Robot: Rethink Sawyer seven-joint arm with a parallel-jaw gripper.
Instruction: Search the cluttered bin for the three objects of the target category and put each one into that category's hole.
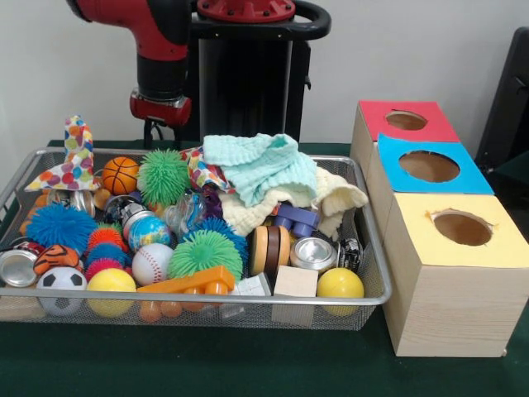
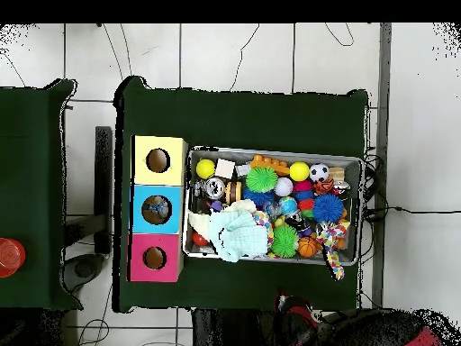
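Cans (image 1: pixel 313 253) lie among balls (image 1: pixel 340 283) and cloths (image 1: pixel 260 165) in basket (image 1: pixel 374 273).

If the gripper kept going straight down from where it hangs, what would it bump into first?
Probably no toy: the gripper hangs behind the cluttered bin, and overhead the arm sits outside its rim, so the green table cover likely comes first. Depth is unclear, though.
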